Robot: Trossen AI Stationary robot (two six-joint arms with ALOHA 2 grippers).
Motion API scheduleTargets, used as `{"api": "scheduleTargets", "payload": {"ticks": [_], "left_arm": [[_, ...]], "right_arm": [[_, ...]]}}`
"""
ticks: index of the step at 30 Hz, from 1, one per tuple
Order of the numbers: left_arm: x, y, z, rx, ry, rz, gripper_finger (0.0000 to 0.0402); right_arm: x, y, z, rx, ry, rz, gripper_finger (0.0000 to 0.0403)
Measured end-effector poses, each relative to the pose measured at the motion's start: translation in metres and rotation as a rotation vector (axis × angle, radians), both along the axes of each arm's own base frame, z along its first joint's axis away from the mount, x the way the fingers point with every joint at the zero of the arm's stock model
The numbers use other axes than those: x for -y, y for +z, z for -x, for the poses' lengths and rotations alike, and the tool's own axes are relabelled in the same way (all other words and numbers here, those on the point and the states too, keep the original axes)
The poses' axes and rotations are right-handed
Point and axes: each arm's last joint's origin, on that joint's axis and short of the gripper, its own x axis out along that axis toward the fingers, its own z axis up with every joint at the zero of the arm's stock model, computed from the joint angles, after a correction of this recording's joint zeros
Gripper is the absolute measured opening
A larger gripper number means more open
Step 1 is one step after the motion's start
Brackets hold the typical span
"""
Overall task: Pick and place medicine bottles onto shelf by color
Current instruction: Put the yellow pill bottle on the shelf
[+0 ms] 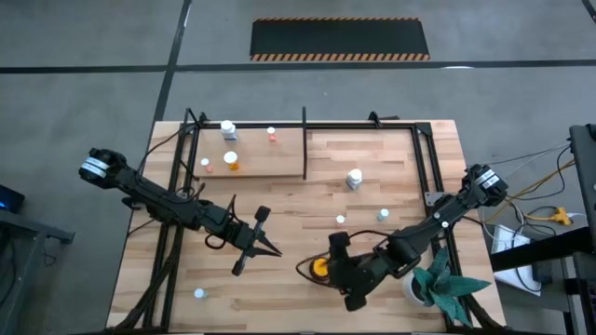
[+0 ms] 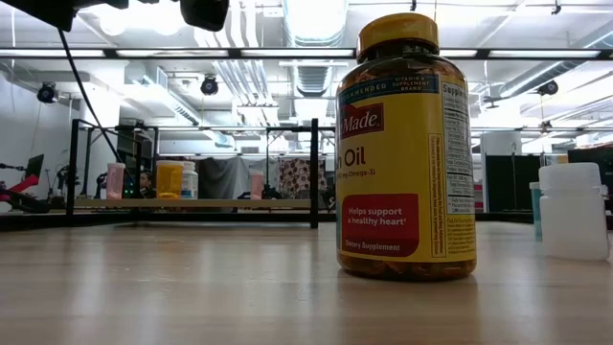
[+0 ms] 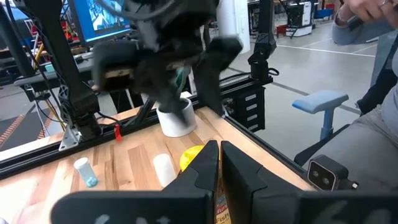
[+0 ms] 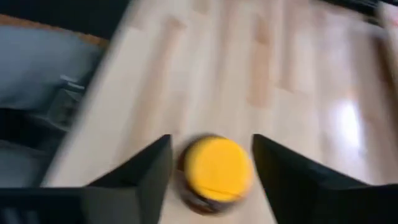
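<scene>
The amber jar [image 4: 216, 171] was lined up between the right gripper [image 4: 211, 168]'s spread fingers, not clamped yet. Squeezing and lifting toward the shelf [image 1: 304, 149] were probably needed next. Left gripper [image 3: 219, 163] was kept pinched together.

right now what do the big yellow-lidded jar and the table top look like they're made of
The jar looks like clear amber plastic, glossy, with a printed yellow label and a smooth yellow lid; softgels show through at its base. It could be glass. The table top looks like light wooden butcher-block strips with a satin sheen, judging by its grain lines and soft reflections.
</scene>
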Motion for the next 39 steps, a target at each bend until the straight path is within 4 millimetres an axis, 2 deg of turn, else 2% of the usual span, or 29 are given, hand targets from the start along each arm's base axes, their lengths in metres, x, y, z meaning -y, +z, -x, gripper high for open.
{"api": "scheduleTargets", "payload": {"ticks": [6,9,12,20,33,39], "left_arm": [[0.0,0.004,0.0,0.039,0.003,0.015,0.0],[-0.001,0.007,0.001,0.059,0.003,0.023,0.0],[-0.002,0.011,0.003,0.073,0.007,0.027,0.0],[-0.004,0.021,0.009,0.11,0.011,0.035,0.0],[-0.007,0.023,0.014,0.126,0.014,0.04,0.0],[-0.01,0.025,0.015,0.139,0.104,0.029,0.0]], "right_arm": [[0.006,-0.012,-0.008,-0.043,-0.072,-0.002,0.0324],[0.005,-0.021,-0.011,-0.08,-0.091,-0.025,0.0352],[0.004,-0.028,-0.014,-0.108,-0.108,-0.05,0.036],[0.005,-0.041,-0.02,-0.14,-0.166,-0.069,0.0323],[0.009,-0.048,-0.021,-0.159,-0.203,-0.079,0.0204],[0.009,-0.046,-0.021,-0.16,-0.172,-0.064,0.0203]]}}
